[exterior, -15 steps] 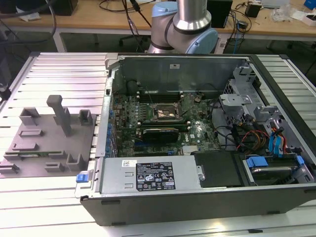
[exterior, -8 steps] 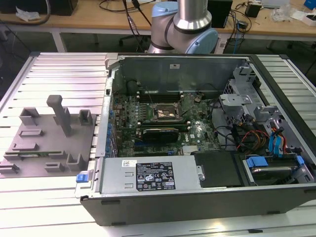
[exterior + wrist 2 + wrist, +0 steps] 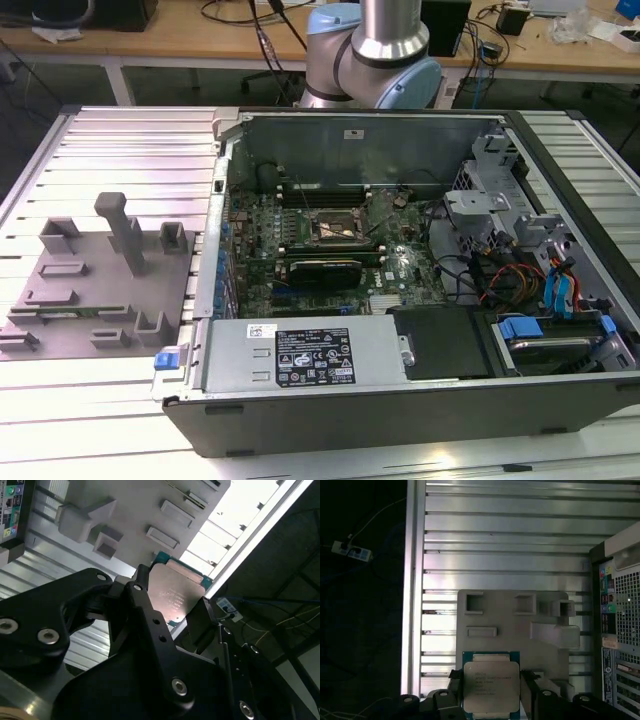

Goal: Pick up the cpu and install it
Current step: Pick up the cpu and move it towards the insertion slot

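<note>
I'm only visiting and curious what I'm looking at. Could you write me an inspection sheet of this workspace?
Surface: ribbed metal table carrying a grey fixture plate and an open computer case.
Job's things: cpu held over the fixture plate; the socket in the case looks unfilled.
Clutter: a memory stick in the fixture plate; odds and ends on the desks behind.
End effector: shut on the cpu at two opposite edges.
Cables: coloured wires inside the case; power strip with its lead beyond the table's edge.
Surroundings: wooden desks behind the arm.
</note>
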Available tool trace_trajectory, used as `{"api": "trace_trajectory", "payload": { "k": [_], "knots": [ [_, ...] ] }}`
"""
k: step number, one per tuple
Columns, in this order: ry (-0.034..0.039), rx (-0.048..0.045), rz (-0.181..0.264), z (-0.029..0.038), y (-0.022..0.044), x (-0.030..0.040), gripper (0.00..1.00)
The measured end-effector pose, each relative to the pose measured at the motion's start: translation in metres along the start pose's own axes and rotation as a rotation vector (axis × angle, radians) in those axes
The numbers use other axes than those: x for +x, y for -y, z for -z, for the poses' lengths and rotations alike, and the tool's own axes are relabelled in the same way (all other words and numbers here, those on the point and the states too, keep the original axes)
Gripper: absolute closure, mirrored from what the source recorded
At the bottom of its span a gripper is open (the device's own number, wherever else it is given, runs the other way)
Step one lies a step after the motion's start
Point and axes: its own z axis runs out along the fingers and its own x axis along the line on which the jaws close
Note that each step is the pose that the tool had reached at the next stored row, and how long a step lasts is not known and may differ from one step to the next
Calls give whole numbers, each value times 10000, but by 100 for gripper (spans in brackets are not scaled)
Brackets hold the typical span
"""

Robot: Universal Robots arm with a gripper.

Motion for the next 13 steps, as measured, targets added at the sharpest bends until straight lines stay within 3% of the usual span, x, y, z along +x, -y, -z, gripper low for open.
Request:
{"api": "trace_trajectory", "payload": {
  "k": [1,4,6,8,13],
  "knots": [
    [1,0,0,30,-2,-1,46],
    [2,-1,0,223,-18,-6,46],
    [1,0,0,281,-23,-8,46],
    [2,-1,0,379,-31,-11,46],
    [-1,1,0,409,-34,-17,46]
  ]
}}
